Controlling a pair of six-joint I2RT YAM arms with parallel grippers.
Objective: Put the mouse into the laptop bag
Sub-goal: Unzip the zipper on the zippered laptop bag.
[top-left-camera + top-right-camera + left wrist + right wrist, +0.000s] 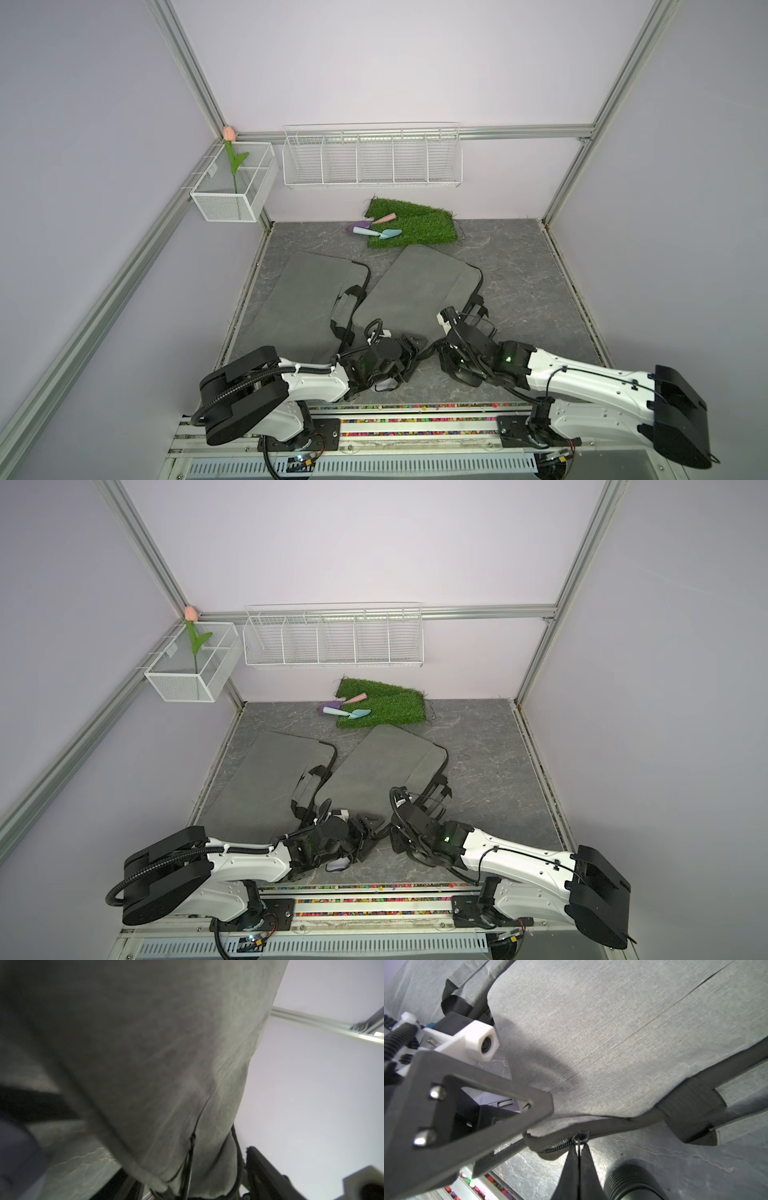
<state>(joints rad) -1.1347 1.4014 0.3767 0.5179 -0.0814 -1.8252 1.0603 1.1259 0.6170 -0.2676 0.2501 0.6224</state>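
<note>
Two grey laptop bags lie side by side. My grippers work at the near edge of the right-hand laptop bag (415, 286) (382, 762) (612, 1032). My right gripper (579, 1145) (437, 348) is shut on that bag's zipper pull (580, 1136). My left gripper (193, 1178) (409, 353) stands open, and the bag's grey edge (166, 1084) lies between its jaws. One of its fingers (542, 1105) rests on top of the fabric. The white mouse (496, 1099) (384, 384) lies on the table under the left wrist, mostly hidden.
The second grey bag (307, 291) lies left of the first. A grass mat (409, 224) with small garden tools (382, 232) is at the back. A wire shelf (372, 158) and a mesh basket (232, 187) holding a tulip hang on the walls.
</note>
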